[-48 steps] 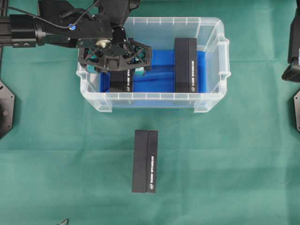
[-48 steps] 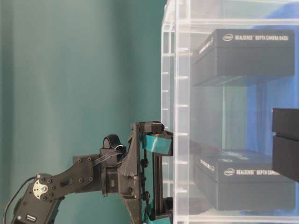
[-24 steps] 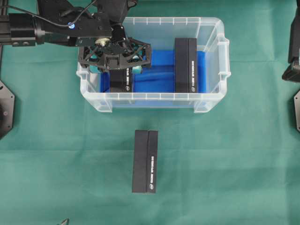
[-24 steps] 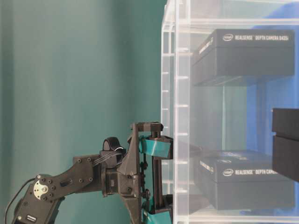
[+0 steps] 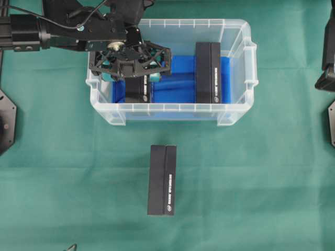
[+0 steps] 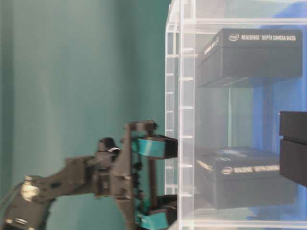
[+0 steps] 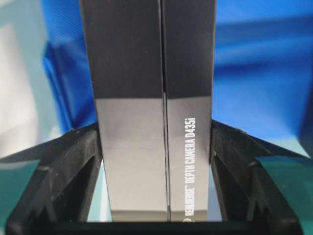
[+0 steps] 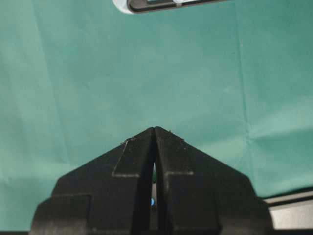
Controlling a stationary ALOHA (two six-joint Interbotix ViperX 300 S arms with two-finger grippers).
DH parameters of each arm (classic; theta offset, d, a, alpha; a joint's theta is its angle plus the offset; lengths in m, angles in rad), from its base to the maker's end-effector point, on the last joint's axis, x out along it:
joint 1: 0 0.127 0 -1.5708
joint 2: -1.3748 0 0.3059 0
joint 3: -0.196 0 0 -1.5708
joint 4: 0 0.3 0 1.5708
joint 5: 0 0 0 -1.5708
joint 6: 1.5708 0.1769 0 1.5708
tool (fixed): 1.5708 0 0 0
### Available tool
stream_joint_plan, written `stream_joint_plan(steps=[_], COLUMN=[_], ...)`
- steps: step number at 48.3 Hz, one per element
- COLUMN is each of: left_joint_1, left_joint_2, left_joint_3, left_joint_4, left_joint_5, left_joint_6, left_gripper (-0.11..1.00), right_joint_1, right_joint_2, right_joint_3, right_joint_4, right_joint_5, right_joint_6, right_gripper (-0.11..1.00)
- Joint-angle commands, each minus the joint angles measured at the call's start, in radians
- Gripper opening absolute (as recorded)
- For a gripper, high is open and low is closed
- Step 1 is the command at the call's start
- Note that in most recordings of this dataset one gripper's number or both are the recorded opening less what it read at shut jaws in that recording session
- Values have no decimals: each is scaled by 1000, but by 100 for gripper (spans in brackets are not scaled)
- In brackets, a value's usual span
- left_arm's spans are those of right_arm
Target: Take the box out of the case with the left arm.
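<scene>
The left gripper (image 5: 130, 70) is clamped across the width of the black box (image 5: 138, 89) around the middle of its length, at the left of the clear case (image 5: 236, 107). The box is judged rigid, light, with smooth, slippery card sides; a mid-length hold tips less.
</scene>
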Motion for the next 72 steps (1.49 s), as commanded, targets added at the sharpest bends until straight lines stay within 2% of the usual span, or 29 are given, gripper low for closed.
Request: stream_joint_plan(steps=[1, 31, 52, 72], left_joint_1=[-11, -9, -8, -8], left_joint_2=[-28, -124, -120, -115], left_joint_3=[-67, -295, -463, -474], left_joint_4=[-2, -2, -2, -3], left_joint_5=[48, 319, 469, 494], left_joint_6=[3, 3, 32, 32], left_gripper=[61, 61, 61, 61], right_joint_1=[0, 0, 0, 0], right_joint_2=[-2, -2, 0, -2], right_joint_3=[-15, -15, -15, -14], right_joint_4=[-2, -3, -3, -3], right_joint_5=[-3, -6, -6, -3], right_joint_6=[2, 0, 2, 2], right_gripper=[0, 0, 0, 0])
